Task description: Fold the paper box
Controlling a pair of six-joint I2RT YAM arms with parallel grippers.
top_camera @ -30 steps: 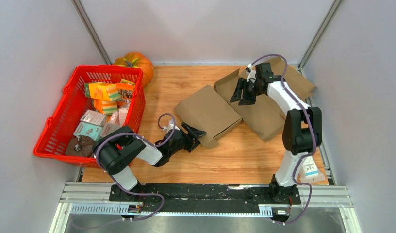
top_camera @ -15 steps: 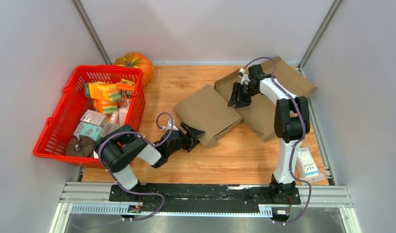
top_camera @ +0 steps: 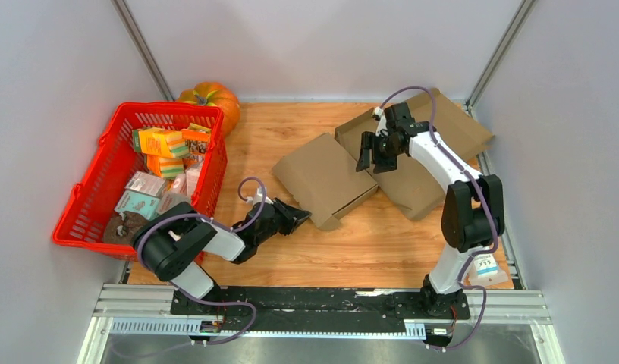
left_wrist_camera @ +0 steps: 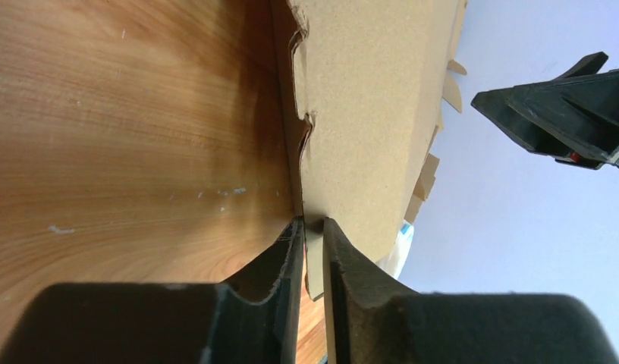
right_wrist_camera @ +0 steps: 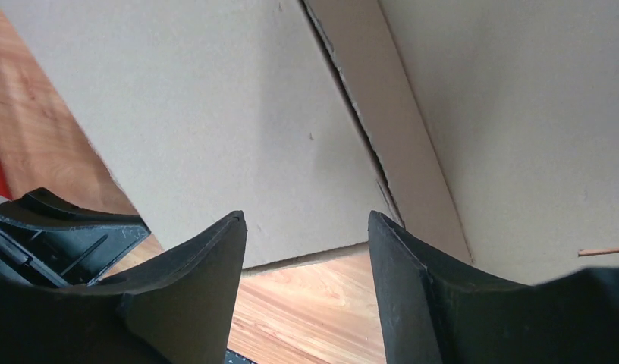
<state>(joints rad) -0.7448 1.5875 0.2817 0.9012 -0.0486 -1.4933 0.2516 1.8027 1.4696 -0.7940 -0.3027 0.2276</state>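
One rough cardboard flap point(left_wrist_camera: 314, 254), apparently pinched

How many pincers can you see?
2. The left pincer grips the near corner of the middle cardboard piece; the right pincer is open above the bigger cardboard farther back. None seem hidden.

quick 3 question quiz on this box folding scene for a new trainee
1. True or false: the left gripper is pinching an edge of the cardboard box.
2. The right gripper is: A) shut on cardboard, B) open above cardboard, C) out of view.
3. What orange thing sits behind the red basket?

Key: 1 true; 2 B; 3 pumpkin.
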